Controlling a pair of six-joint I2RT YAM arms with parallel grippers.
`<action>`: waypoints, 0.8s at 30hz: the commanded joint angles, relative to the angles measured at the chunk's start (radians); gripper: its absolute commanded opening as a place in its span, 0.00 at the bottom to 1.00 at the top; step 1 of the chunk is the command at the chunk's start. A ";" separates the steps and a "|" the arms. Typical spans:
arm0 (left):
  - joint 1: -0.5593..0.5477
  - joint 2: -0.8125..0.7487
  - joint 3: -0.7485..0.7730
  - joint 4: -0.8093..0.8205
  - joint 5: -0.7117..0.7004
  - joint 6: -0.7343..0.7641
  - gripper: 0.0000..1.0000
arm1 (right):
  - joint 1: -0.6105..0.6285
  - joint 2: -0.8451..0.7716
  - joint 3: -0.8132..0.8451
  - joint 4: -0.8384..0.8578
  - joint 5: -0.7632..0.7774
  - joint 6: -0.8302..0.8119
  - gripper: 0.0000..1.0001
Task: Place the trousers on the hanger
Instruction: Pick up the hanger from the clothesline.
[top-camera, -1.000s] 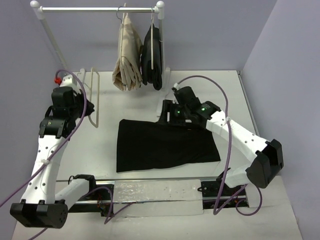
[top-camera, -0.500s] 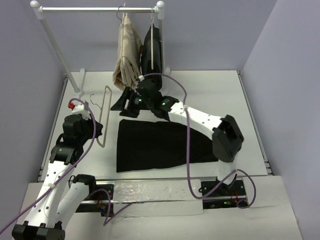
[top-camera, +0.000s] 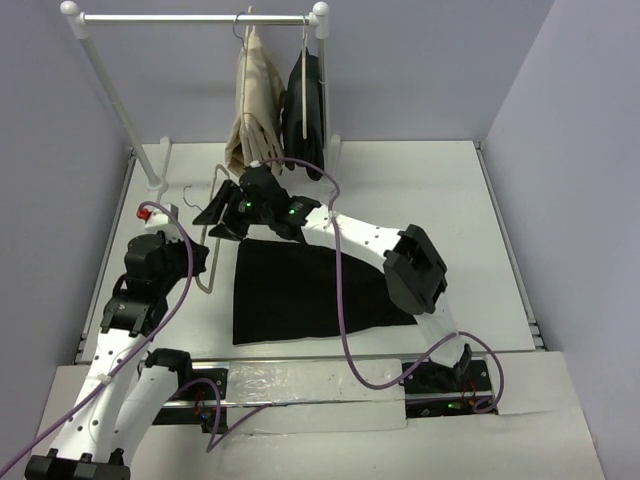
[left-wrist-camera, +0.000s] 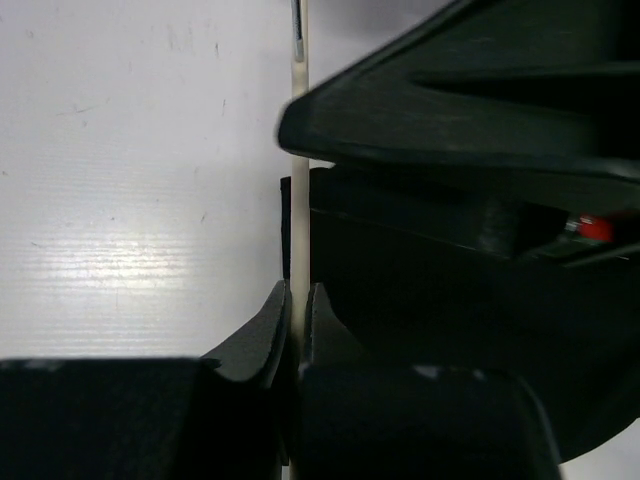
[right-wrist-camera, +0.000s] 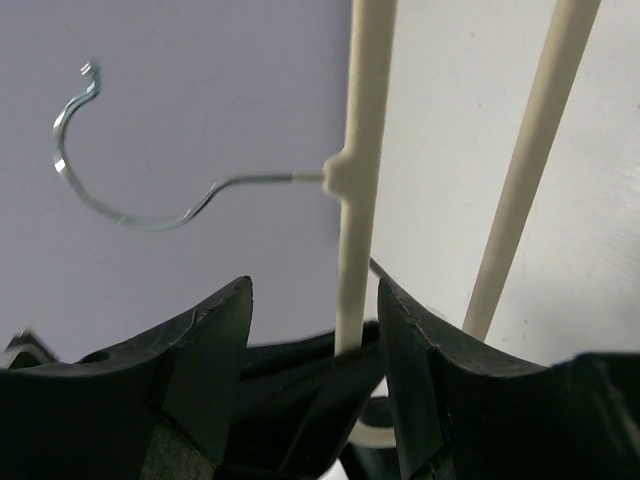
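Note:
The black trousers (top-camera: 300, 290) lie flat on the white table. To their left is the cream hanger (top-camera: 209, 270), its wire hook (top-camera: 190, 200) pointing left. My left gripper (top-camera: 197, 262) is shut on one thin bar of the hanger (left-wrist-camera: 297, 120), which runs up from between the jaws. My right gripper (top-camera: 216, 215) reaches across from the right and is open. Its fingers (right-wrist-camera: 215, 340) straddle the hanger's bar (right-wrist-camera: 360, 150) just below the hook (right-wrist-camera: 130, 205) without touching it. A second bar (right-wrist-camera: 530, 160) runs to the right of the jaws.
A white clothes rail (top-camera: 195, 18) stands at the back. Beige trousers (top-camera: 255, 110) and a smaller black garment (top-camera: 305, 110) hang from it on their own hangers. The rail's left post (top-camera: 115, 95) comes down near the hanger. Purple walls close in both sides.
My right arm has swung left from the trousers' top edge to the hanger, and its jaws have narrowed around the bar. The left arm has drawn back toward me, still holding the hanger.

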 joint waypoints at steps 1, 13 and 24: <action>-0.005 -0.001 -0.004 0.092 0.012 -0.010 0.00 | 0.012 0.061 0.098 -0.027 0.030 0.029 0.60; -0.005 0.013 -0.012 0.095 0.060 -0.021 0.00 | 0.015 0.151 0.185 -0.011 0.016 0.074 0.21; -0.005 -0.006 0.031 0.066 0.112 0.053 0.31 | 0.000 0.102 0.048 0.088 -0.027 0.112 0.00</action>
